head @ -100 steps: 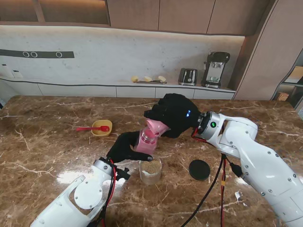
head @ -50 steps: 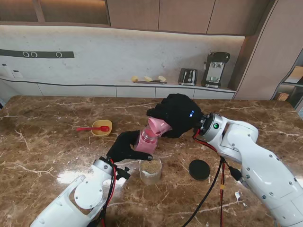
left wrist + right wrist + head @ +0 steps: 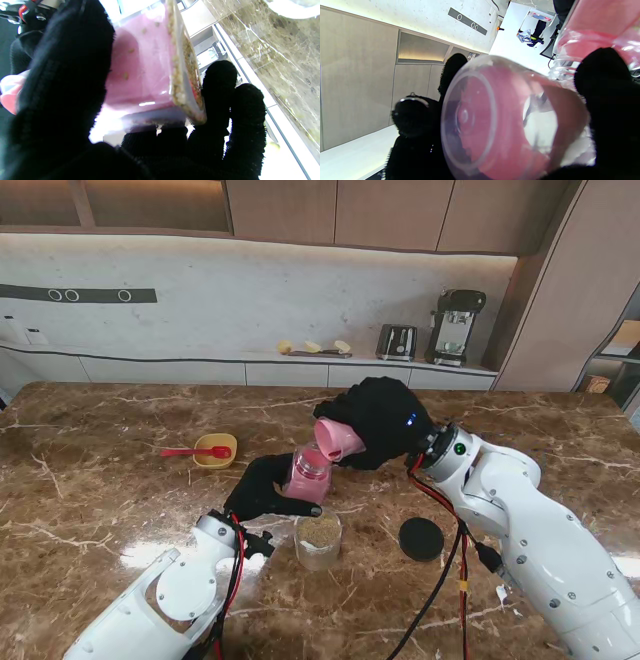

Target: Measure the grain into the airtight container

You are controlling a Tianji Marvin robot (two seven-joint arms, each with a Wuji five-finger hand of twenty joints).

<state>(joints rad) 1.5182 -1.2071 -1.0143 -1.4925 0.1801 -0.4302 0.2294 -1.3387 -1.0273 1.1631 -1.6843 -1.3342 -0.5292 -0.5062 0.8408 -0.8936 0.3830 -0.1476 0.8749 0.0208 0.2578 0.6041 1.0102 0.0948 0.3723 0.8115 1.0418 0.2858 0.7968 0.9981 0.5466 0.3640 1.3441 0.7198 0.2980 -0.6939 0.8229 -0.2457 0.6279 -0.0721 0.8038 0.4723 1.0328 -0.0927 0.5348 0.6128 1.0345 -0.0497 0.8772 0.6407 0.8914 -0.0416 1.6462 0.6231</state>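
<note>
Left hand (image 3: 262,488) is clamped around the pink container (image 3: 307,476), holding it mid-desk, just farther from you than the glass jar (image 3: 318,541). You can see in the left wrist view that the container (image 3: 142,62) is translucent pink with a clear base, stray grains stuck to its inner wall and a band of grain packed along one side; the black-gloved fingers (image 3: 246,120) wrap past it.

Right hand (image 3: 378,421) is closed on the pink measuring cup (image 3: 338,439), tipped with its mouth toward the container's neck, just above it. Right wrist view: cup (image 3: 510,120) is see-through pink plastic, round base with a moulded ring, looks empty of grain as far as you can tell through the wall.

Glass jar stands upright on the desk (image 3: 100,510), partly filled with tan grain, nearest to you. Black round lid (image 3: 421,538) lies flat to the jar's right, apart from it. Yellow bowl (image 3: 215,450) with a red spoon (image 3: 190,451) across it sits well off to the left.
</note>
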